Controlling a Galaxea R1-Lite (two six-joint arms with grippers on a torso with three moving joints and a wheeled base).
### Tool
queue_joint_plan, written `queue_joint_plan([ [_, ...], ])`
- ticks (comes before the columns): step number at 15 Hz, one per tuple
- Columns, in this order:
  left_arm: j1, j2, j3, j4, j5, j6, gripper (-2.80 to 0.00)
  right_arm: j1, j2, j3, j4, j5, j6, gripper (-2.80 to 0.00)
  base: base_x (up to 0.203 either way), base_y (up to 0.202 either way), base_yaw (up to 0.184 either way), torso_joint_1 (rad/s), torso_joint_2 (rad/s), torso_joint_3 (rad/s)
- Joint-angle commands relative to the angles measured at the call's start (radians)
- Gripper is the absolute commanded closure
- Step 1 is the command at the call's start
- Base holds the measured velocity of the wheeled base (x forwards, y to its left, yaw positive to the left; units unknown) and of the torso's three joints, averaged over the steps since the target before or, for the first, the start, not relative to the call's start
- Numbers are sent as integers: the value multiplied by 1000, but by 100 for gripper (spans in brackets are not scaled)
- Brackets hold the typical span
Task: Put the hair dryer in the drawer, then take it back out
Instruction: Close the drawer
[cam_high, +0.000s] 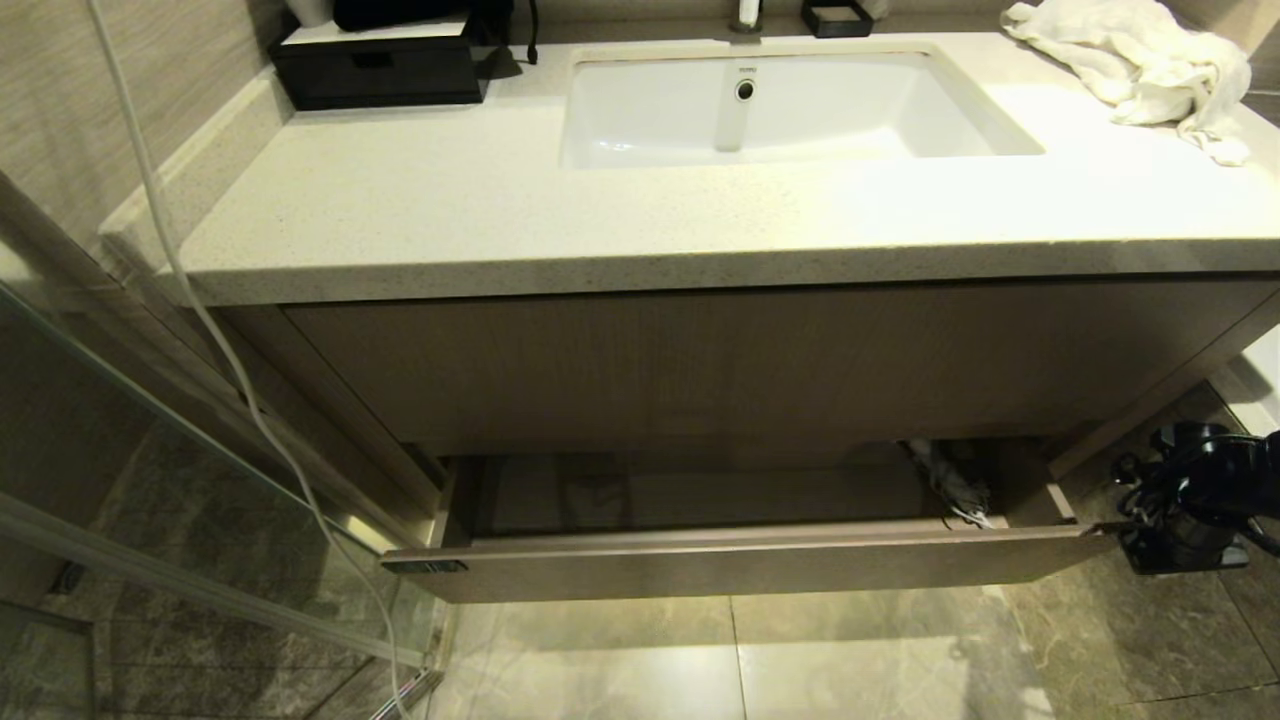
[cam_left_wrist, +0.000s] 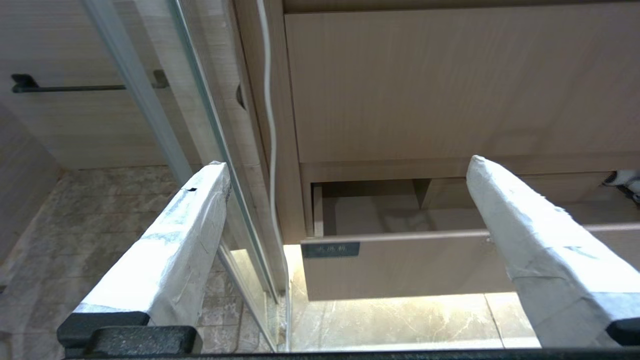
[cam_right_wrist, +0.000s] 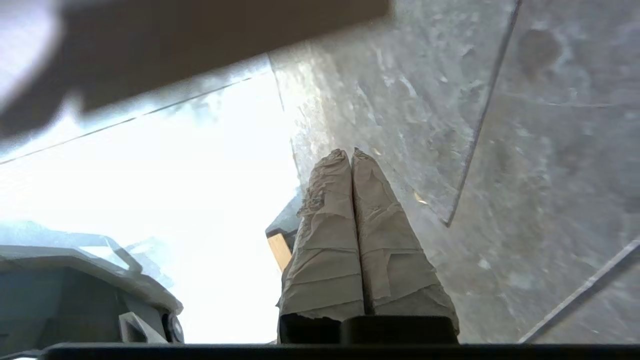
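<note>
The drawer (cam_high: 750, 565) stands pulled open under the taller wood-grain vanity panel. At its right end lies the hair dryer (cam_high: 955, 482), whitish with cord wound round it and partly hidden under the panel. The left wrist view catches only a white edge of the hair dryer (cam_left_wrist: 627, 181). My right arm (cam_high: 1195, 500) hangs low, just off the drawer's right corner. In the right wrist view my right gripper (cam_right_wrist: 351, 152) is shut on nothing, its taped fingers pressed together over grey floor tiles. My left gripper (cam_left_wrist: 346, 163) is open and empty, facing the left end of the drawer (cam_left_wrist: 400, 265).
On the stone counter (cam_high: 450, 200) are a white sink (cam_high: 790, 100), a white towel (cam_high: 1140, 60) at the back right and a black box (cam_high: 380, 65) at the back left. A white cord (cam_high: 235, 370) hangs beside a glass shower door (cam_high: 150, 480) at left.
</note>
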Motion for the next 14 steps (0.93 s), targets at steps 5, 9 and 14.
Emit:
queue_joint_plan([
  [5, 0, 0, 40, -2, 0, 0, -280, -3, -18, 0, -14, 6, -23, 0, 0, 0, 0, 0, 0, 0],
  [9, 0, 0, 40, -2, 0, 0, -280, 2, -5, -8, -74, 22, -20, 0, 0, 0, 0, 0, 0, 0],
  [14, 0, 0, 40, -2, 0, 0, -280, 25, 31, -35, -148, 76, -27, 0, 0, 0, 0, 0, 0, 0],
])
